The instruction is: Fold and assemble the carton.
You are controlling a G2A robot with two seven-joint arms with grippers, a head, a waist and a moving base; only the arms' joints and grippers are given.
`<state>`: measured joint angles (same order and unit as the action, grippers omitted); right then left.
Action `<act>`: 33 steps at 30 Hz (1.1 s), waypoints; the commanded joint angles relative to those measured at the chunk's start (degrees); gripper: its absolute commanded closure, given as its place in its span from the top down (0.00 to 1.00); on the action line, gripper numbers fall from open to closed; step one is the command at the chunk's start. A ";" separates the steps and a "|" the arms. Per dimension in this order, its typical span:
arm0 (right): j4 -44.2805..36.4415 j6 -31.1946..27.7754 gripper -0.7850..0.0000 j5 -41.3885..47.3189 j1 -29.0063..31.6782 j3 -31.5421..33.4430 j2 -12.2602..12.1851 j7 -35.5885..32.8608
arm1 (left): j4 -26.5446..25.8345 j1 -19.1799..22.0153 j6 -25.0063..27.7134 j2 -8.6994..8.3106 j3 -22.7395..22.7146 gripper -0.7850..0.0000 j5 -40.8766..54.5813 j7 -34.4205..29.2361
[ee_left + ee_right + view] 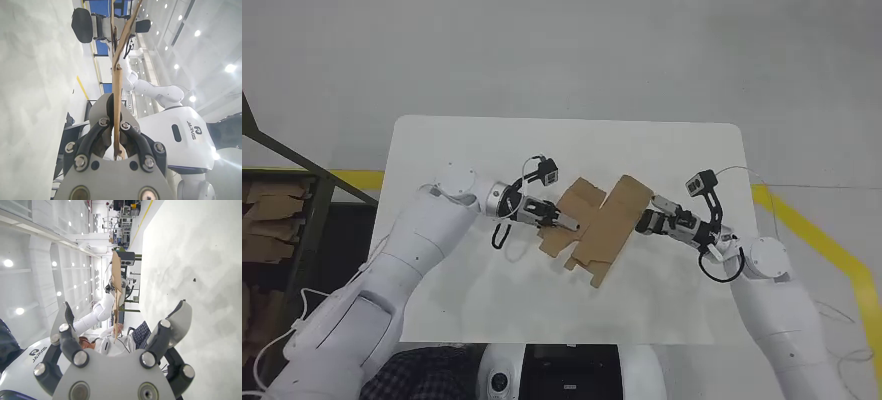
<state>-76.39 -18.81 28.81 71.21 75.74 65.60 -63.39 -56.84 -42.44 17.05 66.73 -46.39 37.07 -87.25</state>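
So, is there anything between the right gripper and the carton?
Nothing visible. The right gripper is open and the edge of the carton lies in the gap between its fingers; the left gripper holds the far end.

1. White, round-cornered surface (662, 150) on pale grey floor (562, 60).
2. Yellow floor tape (827, 245) at 3 o'clock, another strip at 9 o'clock.
3. Dark rack (282, 250) with brown cardboard at 9 o'clock.
4. Round ceiling lights (197, 33) overhead; blue panels (99, 47) beyond.

Left hand (114, 103) clamped, right hand (124, 306) agape.
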 commanded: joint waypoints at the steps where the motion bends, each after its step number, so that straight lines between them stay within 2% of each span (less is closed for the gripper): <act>1: 0.21 0.18 0.99 -0.98 -0.66 -0.75 0.03 -0.46 | 0.09 0.40 0.19 0.16 0.77 0.00 -0.06 0.20; 2: 0.24 0.28 0.80 -1.13 -0.85 -1.16 0.05 -0.82 | 0.13 0.58 0.27 0.25 1.02 0.00 0.29 0.28; 3: 0.24 0.25 0.53 -1.20 -1.01 -1.49 0.07 -1.32 | 0.27 0.79 0.26 0.33 1.28 0.00 0.52 0.27; 4: 0.29 0.19 0.45 -1.38 -1.12 -1.73 0.05 -1.79 | 0.35 1.06 0.18 0.40 1.62 0.00 0.44 0.19; 8: 0.43 0.13 0.29 -2.22 -1.28 -2.27 -0.08 -3.13 | 0.60 1.84 -0.11 0.66 2.78 0.00 0.77 -0.11; 9: 0.42 0.13 0.27 -2.33 -1.28 -2.33 -0.12 -3.34 | 0.68 1.98 -0.14 0.69 3.01 0.00 0.81 -0.14; 10: 0.38 0.14 0.29 -2.45 -1.26 -2.40 -0.17 -3.67 | 0.77 2.11 -0.15 0.72 3.20 0.00 0.88 -0.15; 13: 0.25 0.18 0.05 -2.63 -1.16 -2.43 -0.34 -4.69 | 0.77 2.45 -0.05 0.76 3.50 0.00 1.53 -0.05; 14: 0.12 0.18 0.00 -2.45 -1.11 -2.45 -0.38 -5.11 | 0.81 2.55 -0.04 0.75 3.51 0.00 1.82 -0.03; 15: 0.05 0.18 0.00 -2.08 -1.06 -2.43 -0.42 -5.49 | 0.72 2.61 -0.07 0.74 3.51 0.00 2.17 -0.06; 16: 0.01 0.22 0.00 -1.67 -1.03 -2.41 -0.46 -5.89 | 0.61 2.58 -0.18 0.73 3.47 0.07 2.80 -0.18; 17: 0.02 0.23 0.00 -1.27 -1.02 -2.35 -0.49 -6.17 | 0.49 2.57 -0.28 0.71 3.39 0.20 3.32 -0.28; 18: 0.02 0.30 0.00 -0.82 -0.98 -2.36 -0.52 -6.48 | 0.42 2.59 -0.30 0.68 3.30 0.40 3.66 -0.29; 19: 0.01 0.33 0.00 -0.22 -0.93 -2.38 -0.53 -6.70 | 0.37 2.51 0.02 0.67 3.00 0.82 4.45 0.03; 20: 0.04 0.49 0.00 0.50 -0.85 -2.43 -0.52 -6.99 | 0.19 2.31 0.49 0.71 2.50 1.00 6.02 0.49; 23: -0.43 0.99 0.00 2.33 -0.35 -2.48 -0.54 -7.18 | -0.25 1.23 1.34 1.09 -0.55 1.00 15.09 1.34; 27: -1.99 0.75 0.00 6.98 1.82 -1.68 -0.51 -5.84 | -1.48 0.01 5.35 1.25 -3.52 1.00 15.86 5.36; 33: -7.06 -1.10 0.00 10.88 7.75 0.91 -0.53 2.75 | -1.38 -2.37 11.23 1.42 -5.92 1.00 13.37 11.24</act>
<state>-82.22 -19.56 39.35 77.62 76.17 65.08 -62.54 -58.46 -44.41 27.49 68.09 -52.01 50.36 -76.86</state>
